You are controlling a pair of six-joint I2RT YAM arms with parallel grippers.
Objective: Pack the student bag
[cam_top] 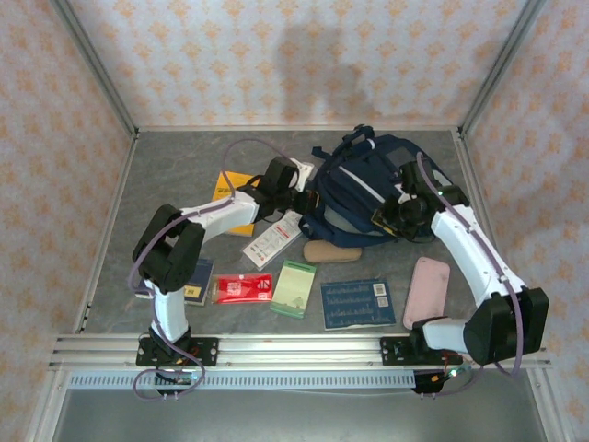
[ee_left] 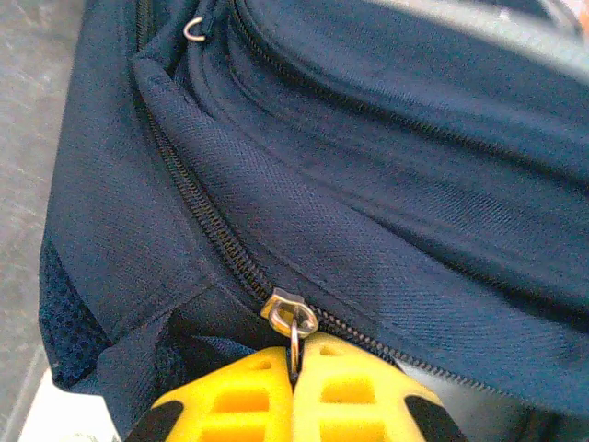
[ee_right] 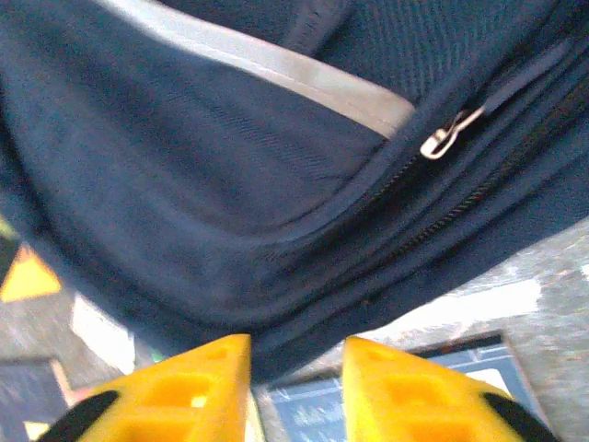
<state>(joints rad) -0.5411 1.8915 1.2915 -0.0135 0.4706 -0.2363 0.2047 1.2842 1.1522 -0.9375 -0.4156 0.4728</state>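
Observation:
The student bag (cam_top: 368, 189), dark navy with a grey stripe, lies at the back middle of the table. My left gripper (cam_top: 296, 189) is at the bag's left side. In the left wrist view its yellow fingers (ee_left: 239, 396) are shut on the metal ring of a zipper pull (ee_left: 296, 322), on a zip running across the navy fabric (ee_left: 368, 184). My right gripper (cam_top: 386, 219) is at the bag's right front edge. In the right wrist view the right gripper (ee_right: 296, 354) stands open, its tips at the bag's lower fabric edge (ee_right: 184, 184). Another zipper pull (ee_right: 446, 138) hangs higher up.
In front of the bag lie a white packet (cam_top: 273, 239), a tan oval item (cam_top: 329, 250), a red packet (cam_top: 243, 288), a green booklet (cam_top: 294, 288), a blue book (cam_top: 357, 303) and a pink case (cam_top: 427, 291). A yellow book (cam_top: 232, 189) sits behind the left arm.

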